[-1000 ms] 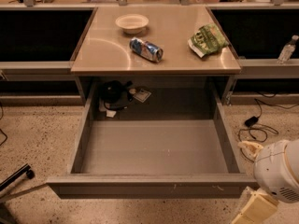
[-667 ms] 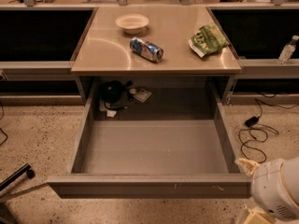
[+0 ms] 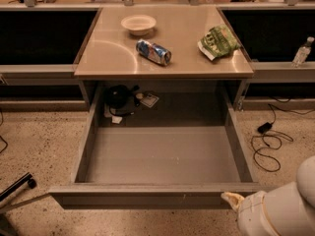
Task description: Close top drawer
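Observation:
The top drawer (image 3: 162,154) is a wide grey metal tray pulled fully out from under the table. It holds a black object (image 3: 118,97) and small papers at its back left. Its flat front panel (image 3: 147,195) faces me at the bottom of the view. My gripper (image 3: 231,198) shows only as a pale tip at the right end of the front panel, close to or touching it. The white arm (image 3: 280,210) fills the bottom right corner behind it.
The tan tabletop (image 3: 108,53) carries a white bowl (image 3: 138,23), a lying blue can (image 3: 153,51) and a green snack bag (image 3: 218,42). A bottle (image 3: 301,52) stands on the right ledge. Black cables (image 3: 268,141) lie on the speckled floor at the right. A chair leg (image 3: 15,187) is at the left.
The white arm has shifted lower in the bottom right corner, and the pale gripper tip now sits at the right end of the drawer's front panel. The drawer has not moved.

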You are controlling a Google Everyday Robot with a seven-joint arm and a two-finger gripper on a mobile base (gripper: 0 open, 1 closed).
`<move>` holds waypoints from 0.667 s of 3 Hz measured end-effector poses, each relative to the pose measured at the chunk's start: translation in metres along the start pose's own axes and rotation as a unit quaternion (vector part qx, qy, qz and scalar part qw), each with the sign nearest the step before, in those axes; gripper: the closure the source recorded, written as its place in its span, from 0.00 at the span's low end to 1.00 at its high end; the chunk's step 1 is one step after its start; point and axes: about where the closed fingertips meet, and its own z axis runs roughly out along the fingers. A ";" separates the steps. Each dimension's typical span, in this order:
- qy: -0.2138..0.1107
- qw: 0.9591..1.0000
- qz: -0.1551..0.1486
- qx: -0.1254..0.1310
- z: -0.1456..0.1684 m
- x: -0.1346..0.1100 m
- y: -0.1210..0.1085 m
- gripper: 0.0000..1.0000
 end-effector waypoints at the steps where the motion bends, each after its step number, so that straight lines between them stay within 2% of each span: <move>1: -0.010 0.999 -0.008 -0.032 0.029 -0.005 0.011 0.00; 2: -0.010 0.999 -0.009 -0.036 0.032 -0.004 0.010 0.00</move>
